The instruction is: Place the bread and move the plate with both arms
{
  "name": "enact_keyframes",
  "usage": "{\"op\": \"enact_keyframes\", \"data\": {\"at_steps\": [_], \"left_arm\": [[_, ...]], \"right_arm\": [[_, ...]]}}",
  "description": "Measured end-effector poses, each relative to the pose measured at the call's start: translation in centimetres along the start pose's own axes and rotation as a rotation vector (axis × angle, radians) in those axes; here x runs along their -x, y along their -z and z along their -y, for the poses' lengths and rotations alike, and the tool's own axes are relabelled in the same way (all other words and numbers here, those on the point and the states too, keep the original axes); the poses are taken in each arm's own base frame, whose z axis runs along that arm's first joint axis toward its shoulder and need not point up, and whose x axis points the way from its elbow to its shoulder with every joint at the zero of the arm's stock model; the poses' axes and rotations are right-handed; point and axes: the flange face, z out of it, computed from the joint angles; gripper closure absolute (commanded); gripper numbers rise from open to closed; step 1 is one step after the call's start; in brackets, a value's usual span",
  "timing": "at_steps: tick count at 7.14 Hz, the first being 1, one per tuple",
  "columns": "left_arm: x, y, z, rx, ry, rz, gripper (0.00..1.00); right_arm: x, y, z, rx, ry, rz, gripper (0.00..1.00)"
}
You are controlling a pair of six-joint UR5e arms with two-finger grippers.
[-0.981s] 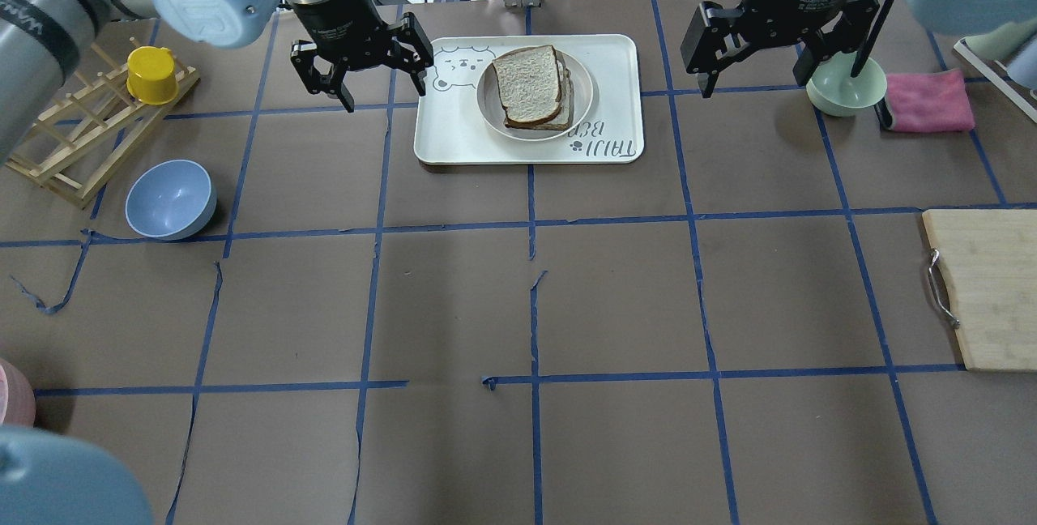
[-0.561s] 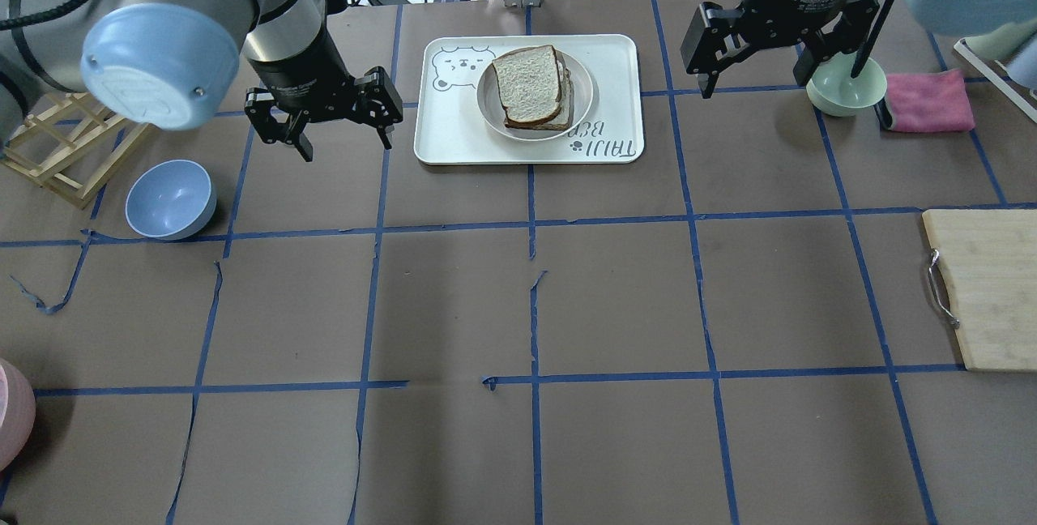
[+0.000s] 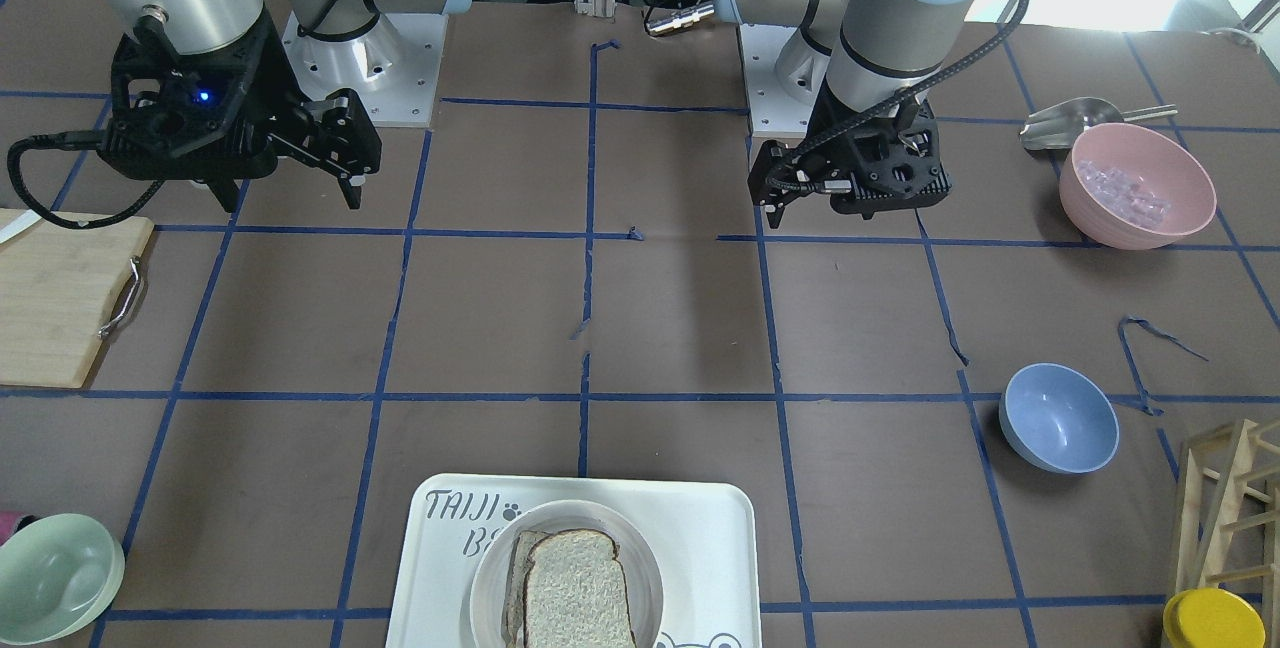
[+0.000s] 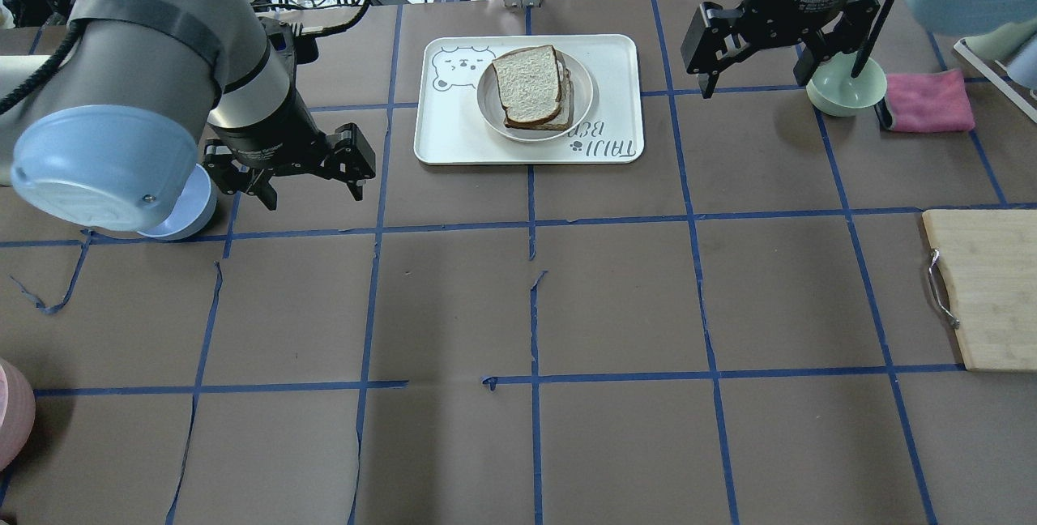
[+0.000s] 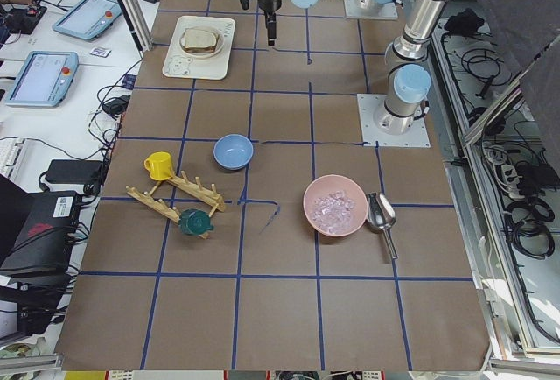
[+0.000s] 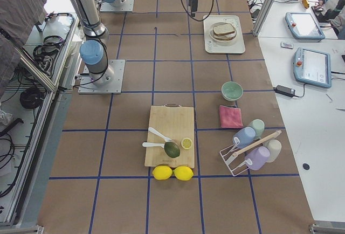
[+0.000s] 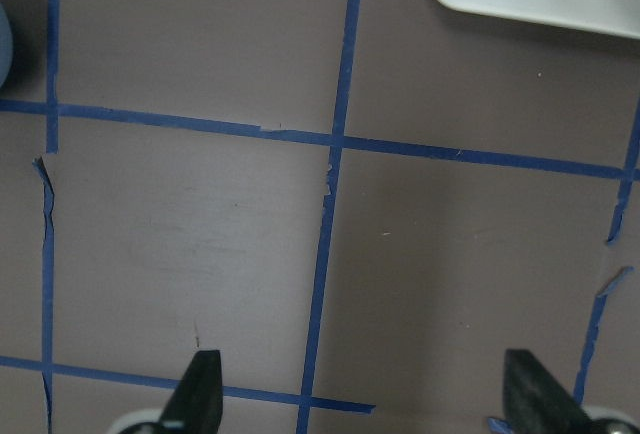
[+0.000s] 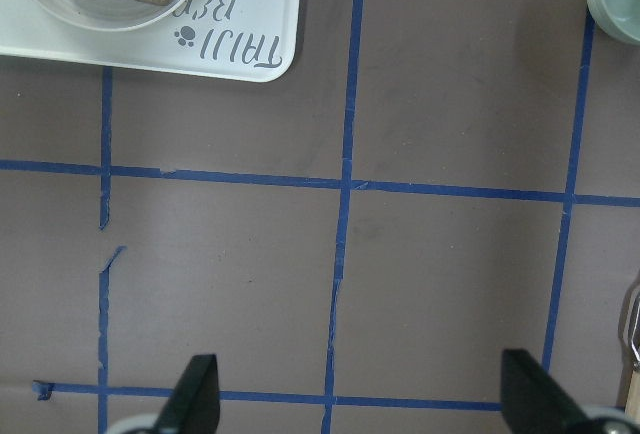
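The pale dark-crusted bread slice (image 4: pixel 525 81) lies on the round cream plate (image 4: pixel 585 104) at the table's twelve o'clock. We judge the black left gripper (image 4: pixel 312 189) and right gripper (image 4: pixel 753 79), both gaping empty, have finished with it.

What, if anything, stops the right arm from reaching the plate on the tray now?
Probably nothing, so yes. The right gripper hangs open above bare table beside the tray, with no object between it and the plate. The green bowl sits on its far side, off that path.
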Motion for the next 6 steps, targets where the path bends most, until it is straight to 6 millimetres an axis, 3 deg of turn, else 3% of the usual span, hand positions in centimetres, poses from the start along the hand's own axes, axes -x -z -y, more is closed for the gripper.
{"op": "enact_keyframes", "data": {"at_steps": [2, 6], "left_arm": [[1.0, 1.3, -1.1, 0.034, -0.004, -0.039, 0.0], [2.3, 2.6, -1.2, 0.052, -0.017, -0.054, 0.0]], "right_arm": [[0.0, 0.1, 0.0, -0.008, 0.0, -0.001, 0.0], [0.1, 0.0, 0.6, -0.034, -0.005, 0.009, 0.0]]}}
